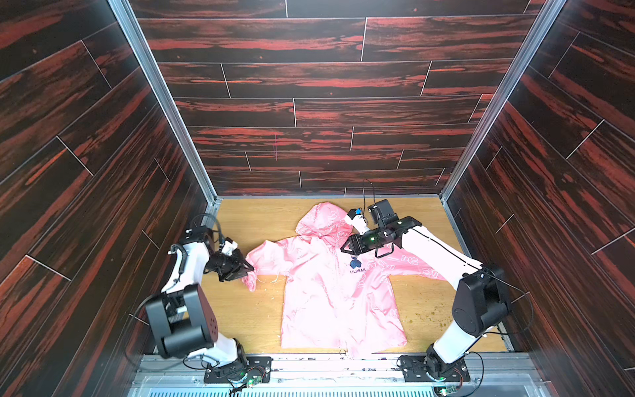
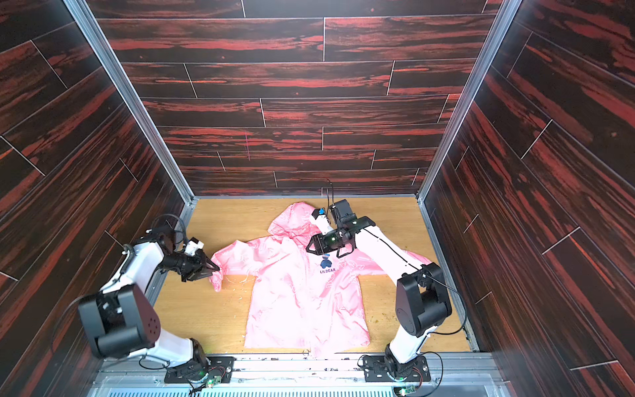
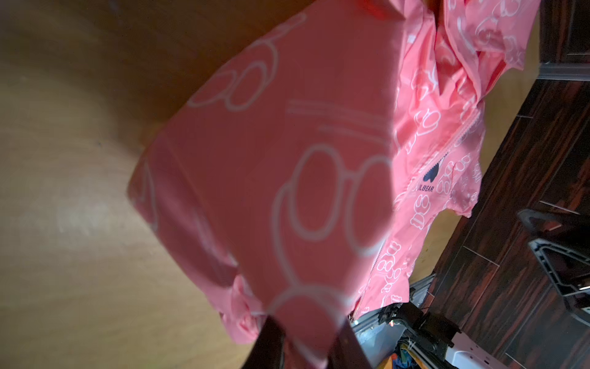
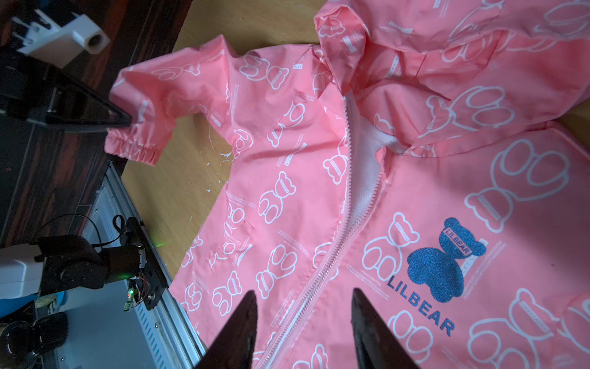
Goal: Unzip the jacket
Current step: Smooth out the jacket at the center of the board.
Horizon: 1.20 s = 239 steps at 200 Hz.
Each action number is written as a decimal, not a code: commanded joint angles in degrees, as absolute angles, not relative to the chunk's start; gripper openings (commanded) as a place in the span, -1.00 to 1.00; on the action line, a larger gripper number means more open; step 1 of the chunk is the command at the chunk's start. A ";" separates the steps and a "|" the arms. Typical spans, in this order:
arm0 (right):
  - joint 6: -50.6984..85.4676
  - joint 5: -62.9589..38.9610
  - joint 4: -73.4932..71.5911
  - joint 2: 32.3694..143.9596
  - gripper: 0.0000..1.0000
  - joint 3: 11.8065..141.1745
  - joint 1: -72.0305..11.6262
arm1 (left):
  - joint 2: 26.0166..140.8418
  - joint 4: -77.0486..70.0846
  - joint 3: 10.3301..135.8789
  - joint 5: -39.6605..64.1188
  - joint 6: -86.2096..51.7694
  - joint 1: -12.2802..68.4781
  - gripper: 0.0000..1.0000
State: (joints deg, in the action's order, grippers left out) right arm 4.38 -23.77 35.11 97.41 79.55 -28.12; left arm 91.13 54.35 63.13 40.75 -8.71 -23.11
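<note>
The pink hooded jacket (image 1: 326, 292) (image 2: 295, 295) lies flat on the wooden table, front up, hood toward the back wall. Its zipper (image 4: 322, 271) is parted at the collar, showing white mesh lining (image 4: 364, 166), and closed further down. The dark LILBEAR logo (image 4: 447, 262) sits beside it. My right gripper (image 4: 305, 297) (image 1: 347, 249) hangs open just above the chest, its fingers either side of the zipper line. My left gripper (image 3: 308, 326) (image 1: 251, 269) is at the sleeve cuff (image 4: 134, 150), fingers apart with sleeve cloth (image 3: 287, 159) lying between them.
Dark red wood-patterned walls (image 1: 309, 103) close in the table (image 1: 247, 309) on three sides. An aluminium rail (image 1: 326, 364) with both arm bases runs along the front edge. Crumbs (image 1: 422, 316) dot the wood to the right of the jacket hem.
</note>
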 commanded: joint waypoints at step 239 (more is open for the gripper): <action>7.94 -19.51 33.13 97.47 -0.21 75.84 -28.04 | 61.47 36.84 42.89 3.40 -37.59 10.63 -0.10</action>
